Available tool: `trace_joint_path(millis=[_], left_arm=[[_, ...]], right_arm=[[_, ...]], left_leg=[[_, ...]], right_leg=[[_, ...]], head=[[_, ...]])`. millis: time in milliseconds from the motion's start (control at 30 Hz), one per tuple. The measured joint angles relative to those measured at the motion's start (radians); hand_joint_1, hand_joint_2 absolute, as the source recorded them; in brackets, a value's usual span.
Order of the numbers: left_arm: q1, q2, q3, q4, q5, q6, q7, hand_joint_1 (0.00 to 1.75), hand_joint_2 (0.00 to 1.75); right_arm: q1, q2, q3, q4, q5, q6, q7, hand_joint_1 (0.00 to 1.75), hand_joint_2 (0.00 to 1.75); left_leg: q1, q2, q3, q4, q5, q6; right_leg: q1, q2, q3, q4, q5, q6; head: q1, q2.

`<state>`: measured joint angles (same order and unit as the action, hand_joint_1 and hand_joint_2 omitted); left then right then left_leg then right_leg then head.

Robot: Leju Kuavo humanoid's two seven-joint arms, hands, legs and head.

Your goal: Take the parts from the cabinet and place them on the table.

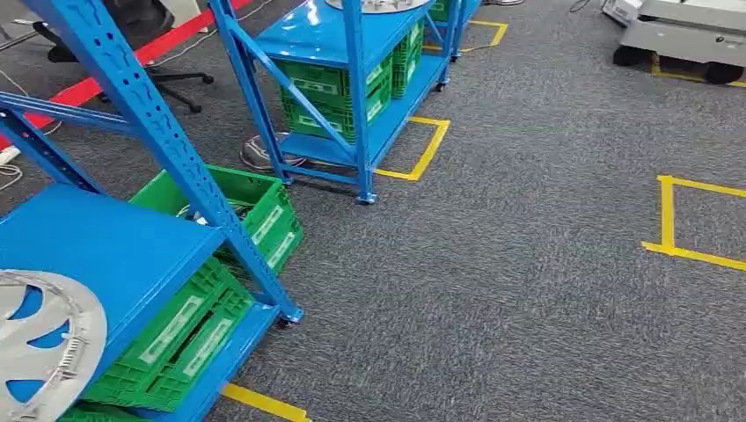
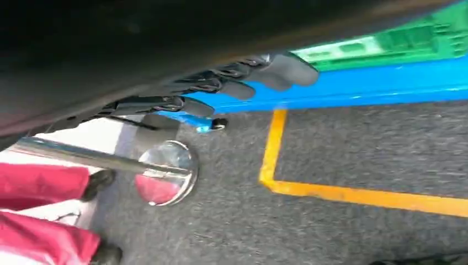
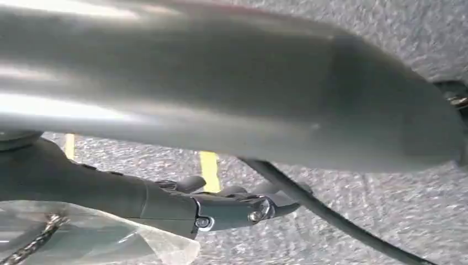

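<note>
— Item one, the part?
— A silver wheel cover (image 1: 40, 347) lay flat on the near blue cabinet (image 1: 106, 237), cut off at the frame's edge; none showed beside the right hand (image 3: 221, 207).

— That hand's state?
— Fingers (image 3: 276, 200) lay over the carpet, with no cover near them.

— The left hand (image 2: 232, 85)?
— Dark fingers lay side by side, holding nothing, against the blue shelf edge, partly under a dark blur.

— Surroundings?
— Green crates (image 1: 189, 330) under the shelf, a second cabinet (image 1: 352, 79) beyond, yellow floor tape (image 1: 422, 149), a chrome stanchion base (image 2: 165, 171), red trouser legs (image 2: 44, 210).
</note>
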<state>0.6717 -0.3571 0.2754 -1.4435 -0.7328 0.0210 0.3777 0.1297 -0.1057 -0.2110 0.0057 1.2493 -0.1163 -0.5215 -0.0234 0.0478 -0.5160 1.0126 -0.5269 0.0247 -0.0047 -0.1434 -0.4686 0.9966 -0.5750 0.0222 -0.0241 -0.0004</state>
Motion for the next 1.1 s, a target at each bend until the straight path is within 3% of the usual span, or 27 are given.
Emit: trace_joint_path(millis=[33,67,100,133,167,200,233,267,300,333,367,400,500,533,567,600,633,700,733,800,833,867,900,1000,1033,1067,1100], left_arm=[[-0.001,-0.001,0.002,0.000,0.000,0.000,-0.003,0.00,0.00],[-0.002,-0.001,0.003,0.000,-0.002,-0.001,-0.008,0.00,0.00],[-0.007,-0.002,0.003,0.000,-0.005,-0.004,-0.012,0.00,0.00],[-0.012,-0.002,0.003,0.001,-0.008,-0.006,-0.014,0.00,0.00],[-0.015,-0.002,0.003,0.002,-0.011,-0.006,-0.018,0.00,0.00],[-0.016,-0.002,0.004,0.003,-0.015,-0.007,-0.022,0.00,0.00],[-0.017,-0.002,0.005,0.005,-0.022,-0.009,-0.023,0.00,0.00],[-0.018,-0.002,0.007,0.007,-0.027,-0.014,-0.026,0.00,0.00],[-0.021,-0.002,0.008,0.008,-0.032,-0.019,-0.031,0.00,0.00],[-0.025,-0.002,0.008,0.010,-0.040,-0.025,-0.037,0.00,0.00],[-0.029,-0.002,0.010,0.012,-0.048,-0.028,-0.041,0.00,0.00],[-0.036,-0.002,0.013,0.015,-0.055,-0.032,-0.043,0.00,0.00],[-0.042,-0.001,0.017,0.021,-0.064,-0.037,-0.050,0.00,0.00],[-0.042,0.000,0.019,0.024,-0.065,-0.038,-0.051,0.00,0.00],[-0.042,-0.001,0.020,0.026,-0.066,-0.039,-0.052,0.00,0.00],[-0.045,0.000,0.019,0.027,-0.067,-0.039,-0.054,0.00,0.00],[-0.053,0.000,0.020,0.030,-0.072,-0.040,-0.058,0.00,0.00],[-0.059,0.000,0.020,0.037,-0.082,-0.043,-0.068,0.00,0.00],[-0.061,0.000,0.020,0.042,-0.088,-0.046,-0.076,0.00,0.00],[-0.064,0.000,0.021,0.052,-0.097,-0.049,-0.084,0.00,0.00],[-0.065,0.000,0.022,0.055,-0.098,-0.050,-0.085,0.00,0.00],[-0.068,0.000,0.023,0.058,-0.101,-0.050,-0.088,0.00,0.00],[-0.073,0.000,0.024,0.060,-0.106,-0.052,-0.092,0.00,0.00],[-0.084,0.000,0.029,0.075,-0.135,-0.058,-0.115,0.00,0.00],[-0.088,0.000,0.034,0.085,-0.144,-0.059,-0.125,0.00,0.00],[-0.094,-0.001,0.039,0.096,-0.156,-0.059,-0.137,0.00,0.00],[-0.103,-0.002,0.042,0.107,-0.168,-0.059,-0.148,0.00,0.00]], right_arm=[[-0.003,-0.002,0.000,-0.002,0.000,0.000,0.000,0.00,0.00],[-0.005,-0.005,0.000,-0.002,0.000,0.000,-0.001,0.00,0.00],[-0.005,-0.004,0.000,-0.002,0.000,0.000,-0.003,0.00,0.00],[-0.003,-0.004,0.000,-0.001,0.001,0.000,-0.003,0.00,0.00],[-0.002,-0.005,0.000,-0.001,0.001,0.000,0.000,0.00,0.00],[-0.001,-0.005,0.000,-0.001,0.001,0.000,-0.001,0.00,0.00],[0.000,-0.006,0.000,-0.001,0.001,0.000,-0.001,0.00,0.00],[-0.001,-0.006,0.000,-0.001,0.001,0.000,-0.001,0.00,0.00],[-0.001,-0.006,-0.001,-0.001,0.000,-0.001,-0.001,0.00,0.00],[-0.001,-0.006,-0.002,-0.001,-0.001,-0.002,-0.001,0.00,0.00],[-0.001,-0.005,-0.003,-0.001,-0.003,-0.003,-0.001,0.00,0.00],[-0.001,-0.005,-0.004,0.000,-0.005,-0.003,0.000,0.00,0.00],[-0.003,-0.005,-0.011,0.000,-0.007,-0.005,0.001,0.00,0.00],[-0.004,-0.005,-0.012,0.000,-0.008,-0.005,0.001,0.00,0.00],[-0.005,-0.004,-0.013,0.000,-0.008,-0.005,0.001,0.00,0.00],[-0.004,-0.004,-0.013,0.000,-0.008,-0.006,0.001,0.00,0.00],[0.001,-0.004,-0.015,0.000,-0.012,-0.010,0.001,0.00,0.00],[0.006,-0.004,-0.021,0.000,-0.021,-0.015,0.006,0.00,0.00],[0.006,-0.005,-0.024,0.000,-0.026,-0.019,0.007,0.00,0.00],[0.002,-0.004,-0.031,0.000,-0.031,-0.021,0.010,0.00,0.00],[-0.001,-0.004,-0.033,0.000,-0.032,-0.021,0.012,0.00,0.00],[-0.002,-0.004,-0.036,0.000,-0.034,-0.021,0.013,0.00,0.00],[-0.001,-0.003,-0.037,0.000,-0.036,-0.021,0.013,0.00,0.00],[-0.008,0.000,-0.045,0.000,-0.054,-0.021,0.013,0.00,0.00],[-0.015,0.000,-0.050,-0.001,-0.061,-0.021,0.013,0.00,0.00],[-0.020,0.000,-0.055,-0.002,-0.069,-0.021,0.013,0.00,0.00],[-0.022,0.003,-0.060,-0.002,-0.076,-0.023,0.014,0.00,0.00]], left_leg=[[0.009,-0.012,0.010,-0.020,0.012,0.006],[0.013,-0.020,0.017,-0.029,0.019,0.011],[0.014,-0.030,0.016,-0.031,0.022,0.016],[0.015,-0.043,0.013,-0.031,0.022,0.016],[0.014,-0.056,0.012,-0.030,0.021,0.016],[0.014,-0.068,0.012,-0.030,0.021,0.016],[0.014,-0.082,0.014,-0.030,0.020,0.016],[0.015,-0.096,0.017,-0.030,0.019,0.013],[0.017,-0.110,0.022,-0.029,0.017,0.010],[0.019,-0.125,0.027,-0.027,0.013,0.005],[0.019,-0.136,0.027,-0.023,0.009,-0.001],[0.013,-0.148,0.022,-0.015,0.004,-0.009],[0.023,-0.186,0.010,-0.015,0.011,-0.026],[0.024,-0.200,0.008,-0.011,0.011,-0.030],[0.022,-0.157,0.004,0.001,-0.001,-0.033],[0.020,-0.106,-0.017,0.040,-0.029,-0.038],[0.021,-0.076,-0.056,0.118,-0.072,-0.043],[0.023,-0.059,-0.134,0.274,-0.132,-0.047],[0.024,-0.057,-0.150,0.303,-0.129,-0.047],[0.024,-0.053,-0.119,0.236,-0.068,-0.045],[0.023,-0.040,-0.074,0.148,-0.019,-0.041],[0.019,0.002,-0.028,0.063,0.018,-0.032],[0.013,0.047,-0.008,0.018,0.016,-0.029],[0.006,0.017,-0.013,0.006,0.012,-0.016],[0.007,0.003,-0.013,-0.002,0.016,-0.009],[0.018,-0.005,-0.003,-0.015,0.027,0.000],[0.018,-0.015,-0.003,-0.017,0.029,0.005]], right_leg=[[0.002,-0.004,0.015,-0.002,-0.005,0.007],[-0.001,0.056,0.003,0.016,-0.024,0.010],[-0.004,0.103,-0.022,0.069,-0.055,0.011],[-0.007,0.127,-0.061,0.147,-0.090,0.014],[-0.008,0.138,-0.110,0.239,-0.125,0.016],[-0.008,0.141,-0.147,0.300,-0.139,0.019],[-0.009,0.141,-0.165,0.316,-0.125,0.022],[-0.010,0.142,-0.158,0.281,-0.086,0.023],[-0.013,0.144,-0.132,0.211,-0.035,0.025],[-0.018,0.159,-0.088,0.108,0.023,0.028],[-0.026,0.208,-0.059,0.035,0.047,0.033],[-0.028,0.255,-0.049,0.016,0.028,0.034],[-0.020,0.220,-0.040,0.018,0.028,0.013],[-0.025,0.203,-0.038,0.013,0.032,0.005],[-0.025,0.186,-0.035,0.009,0.035,0.000],[-0.023,0.173,-0.034,0.007,0.034,-0.005],[-0.021,0.153,-0.034,0.007,0.032,-0.007],[-0.018,0.116,-0.044,0.007,0.027,-0.012],[-0.017,0.101,-0.042,0.007,0.024,-0.013],[-0.016,0.075,-0.034,0.007,0.017,-0.012],[-0.015,0.063,-0.027,0.007,0.013,-0.011],[-0.015,0.052,-0.020,0.007,0.009,-0.007],[-0.010,0.041,-0.014,0.009,0.004,-0.003],[-0.008,0.006,-0.007,0.003,0.001,0.010],[-0.007,-0.006,0.012,-0.001,0.001,0.016],[-0.012,0.031,0.003,0.004,-0.009,0.023],[-0.015,0.096,-0.008,0.034,-0.032,0.023]], head=[[-0.001,0.000],[0.005,0.000],[0.009,0.000],[0.011,0.000],[0.010,0.000],[0.010,0.000],[0.011,0.000],[0.010,0.000],[0.010,0.000],[0.010,0.000],[0.012,0.000],[0.015,0.000],[0.012,0.000],[0.014,0.000],[0.012,0.000],[-0.001,0.000],[-0.002,0.000],[-0.002,0.000],[-0.002,0.000],[-0.002,0.000],[-0.002,0.000],[-0.002,0.000],[-0.002,0.000],[-0.002,0.000],[-0.001,0.000],[-0.002,0.000],[0.004,0.000]])
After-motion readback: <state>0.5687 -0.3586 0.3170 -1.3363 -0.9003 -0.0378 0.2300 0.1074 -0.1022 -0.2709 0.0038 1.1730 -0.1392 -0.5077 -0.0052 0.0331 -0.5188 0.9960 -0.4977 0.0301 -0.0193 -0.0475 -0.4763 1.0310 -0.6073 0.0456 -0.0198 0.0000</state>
